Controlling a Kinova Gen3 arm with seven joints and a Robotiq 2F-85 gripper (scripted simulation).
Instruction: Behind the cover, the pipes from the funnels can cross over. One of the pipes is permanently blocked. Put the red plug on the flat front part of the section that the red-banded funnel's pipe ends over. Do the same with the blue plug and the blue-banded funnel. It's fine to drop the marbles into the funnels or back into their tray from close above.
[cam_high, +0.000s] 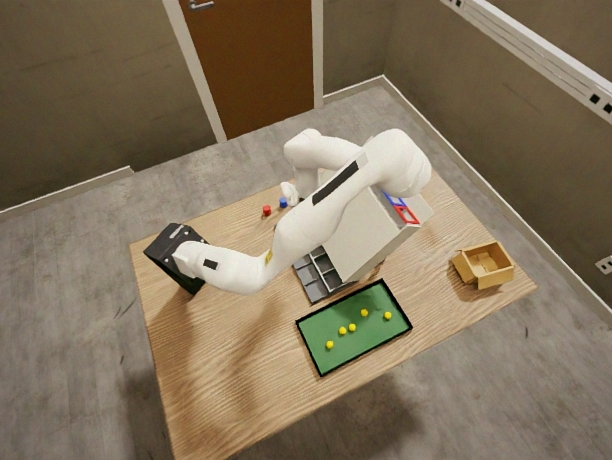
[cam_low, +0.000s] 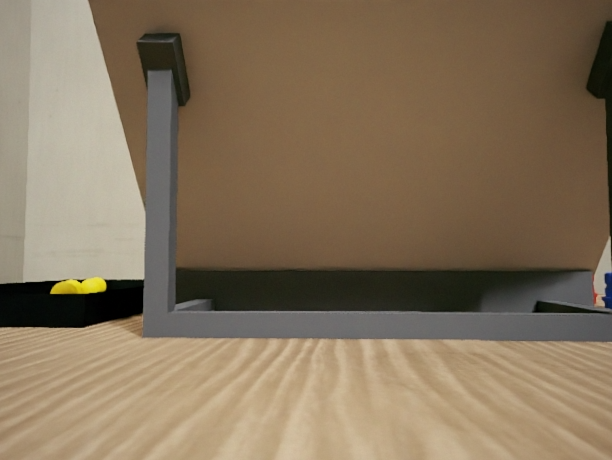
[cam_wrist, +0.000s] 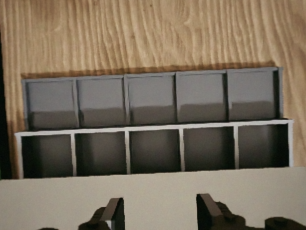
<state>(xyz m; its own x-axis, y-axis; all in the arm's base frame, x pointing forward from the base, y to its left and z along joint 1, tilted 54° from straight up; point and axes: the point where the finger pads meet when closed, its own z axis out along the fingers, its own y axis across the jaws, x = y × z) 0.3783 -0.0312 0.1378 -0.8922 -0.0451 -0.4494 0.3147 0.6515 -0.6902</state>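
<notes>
My gripper (cam_wrist: 160, 212) is partly open with nothing between its fingers, over the pale cover (cam_wrist: 50, 200) (cam_high: 357, 235); the arm hides it in the top view. The red plug (cam_high: 267, 210) (cam_low: 595, 291) and blue plug (cam_high: 283, 202) (cam_low: 608, 291) stand at the table's back. The red-banded funnel (cam_high: 399, 214) is at the cover's top, beside the blue-banded funnel (cam_high: 392, 200), partly behind the arm. In the wrist view, a row of flat front parts (cam_wrist: 152, 97) lies before the deeper sections (cam_wrist: 155, 150); both rows look empty. Several yellow marbles (cam_high: 352, 327) (cam_low: 67, 287) lie in the green tray (cam_high: 320, 360) (cam_low: 40, 310).
An open cardboard box (cam_high: 472, 267) stands at the table's right. The arm's black base (cam_high: 172, 250) is at the left. The arm spans over the table (cam_high: 225, 375) and part of the cover. A grey frame (cam_low: 160, 200) supports the sloped board from behind.
</notes>
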